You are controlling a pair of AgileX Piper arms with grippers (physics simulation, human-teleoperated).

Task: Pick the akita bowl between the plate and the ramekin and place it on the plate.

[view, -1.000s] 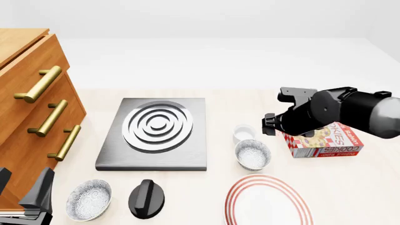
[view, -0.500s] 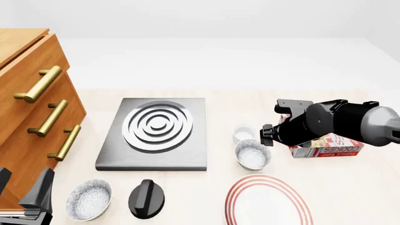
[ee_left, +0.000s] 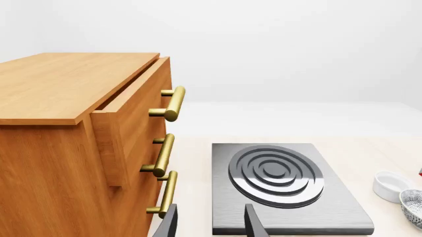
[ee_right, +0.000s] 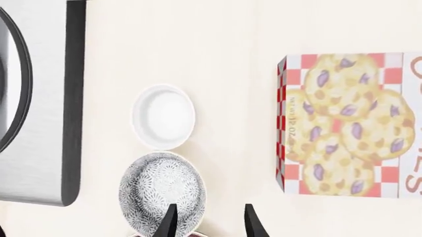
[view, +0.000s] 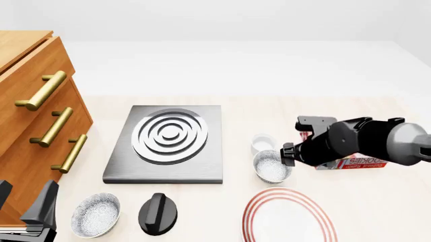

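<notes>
Right gripper [ee_right: 207, 222]: fingers parted, holding nothing, over the akita bowl [view: 272, 166] rim
Ramekin [view: 263, 143]: at bowl's 11 o'clock
Plate [view: 288, 216]: at 6 o'clock

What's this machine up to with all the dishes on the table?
The right gripper, open, hangs just over the rim of the akita bowl, which sits on the table between the ramekin and the plate. Nothing is lifted yet; the bowl is meant to go onto that plate. The left gripper sits idle by the wooden drawers. A cookie box lies beside the right arm.
</notes>
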